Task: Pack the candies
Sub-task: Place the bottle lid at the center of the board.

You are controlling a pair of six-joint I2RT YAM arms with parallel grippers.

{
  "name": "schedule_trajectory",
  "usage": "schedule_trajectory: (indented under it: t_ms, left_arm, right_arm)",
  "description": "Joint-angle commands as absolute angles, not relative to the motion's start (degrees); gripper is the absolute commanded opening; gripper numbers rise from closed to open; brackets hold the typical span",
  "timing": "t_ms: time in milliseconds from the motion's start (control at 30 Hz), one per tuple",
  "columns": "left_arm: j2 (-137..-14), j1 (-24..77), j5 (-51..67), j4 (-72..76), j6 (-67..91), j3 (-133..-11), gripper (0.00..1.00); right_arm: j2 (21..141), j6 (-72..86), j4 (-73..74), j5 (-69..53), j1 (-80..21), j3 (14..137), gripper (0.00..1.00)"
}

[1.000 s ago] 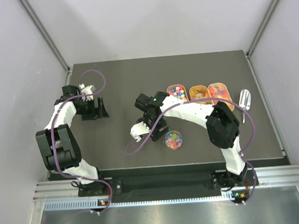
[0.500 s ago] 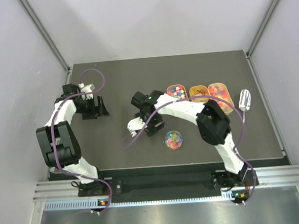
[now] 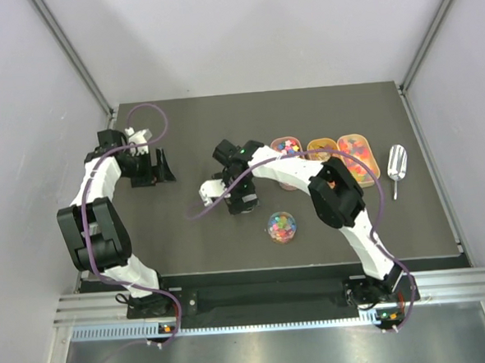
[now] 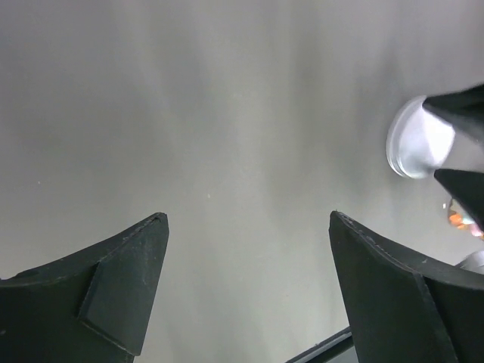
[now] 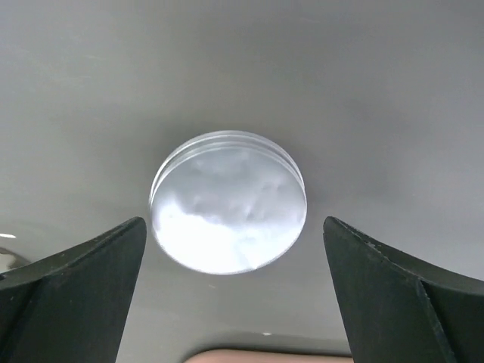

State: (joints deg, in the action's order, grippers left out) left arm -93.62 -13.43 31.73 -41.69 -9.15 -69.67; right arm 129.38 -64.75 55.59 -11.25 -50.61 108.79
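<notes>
Multicoloured candies fill a small round clear jar (image 3: 281,226) at the front middle of the table. More candies lie in three oval orange trays: multicoloured cubes (image 3: 287,148), pale orange gummies (image 3: 323,149), red-orange pieces (image 3: 357,151). My right gripper (image 3: 243,199) is open and hovers left of the jar. In the right wrist view the right gripper (image 5: 234,227) stands over the silver disc lid (image 5: 228,212), which lies flat on the table between the fingers, untouched. My left gripper (image 3: 161,166) is open and empty at the far left; it also shows in the left wrist view (image 4: 249,218), above bare table.
A silver metal scoop (image 3: 397,164) lies right of the trays. The left wrist view shows the lid (image 4: 412,140) at its right edge, behind the right gripper's dark fingers (image 4: 463,113). Grey walls enclose the dark table (image 3: 198,127).
My right gripper has swung left and a little farther back, away from the jar, and now stands over the lid. The left gripper has shifted slightly back.
</notes>
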Motion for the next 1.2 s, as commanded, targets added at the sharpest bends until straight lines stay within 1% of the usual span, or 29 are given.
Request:
schedule_trajectory:
  t_ms: [0, 133, 333, 433, 733, 800, 900, 1167]
  left_arm:
    - [-93.6, -13.45, 34.63, -44.56, -10.02, -72.07, 0.93]
    - [-94.22, -13.27, 34.45, -45.44, -10.63, -71.98, 0.93]
    - [-95.8, -13.27, 33.31, -45.44, -10.81, -72.51, 0.93]
    - [-96.5, -13.27, 33.13, -44.91, -10.46, -72.6, 0.93]
    - [-97.82, -13.27, 32.52, -44.21, -10.11, -72.6, 0.93]
    - [-98.17, -13.27, 32.52, -43.95, -10.02, -72.69, 0.93]
    - [-98.7, -13.36, 32.61, -43.86, -10.02, -72.6, 0.93]
    - [-99.58, -13.27, 32.69, -43.68, -10.11, -72.86, 0.93]
  right_arm:
    - [124.98, -61.43, 54.05, -24.33, -45.19, 113.2, 1.0]
    - [124.8, -62.57, 53.52, -28.65, -43.16, 111.1, 1.0]
    - [127.53, -67.85, 61.16, -35.14, -41.92, 114.08, 1.0]
    - [127.7, -68.2, 60.47, -36.47, -41.92, 114.17, 1.0]
    - [130.96, -69.69, 59.33, -32.7, -42.8, 115.14, 1.0]
    - [131.31, -68.3, 56.17, -30.43, -43.24, 113.91, 1.0]
    - [132.1, -69.25, 55.55, -29.01, -43.94, 113.91, 1.0]
    - [133.42, -70.49, 55.28, -27.95, -44.91, 113.82, 1.0]
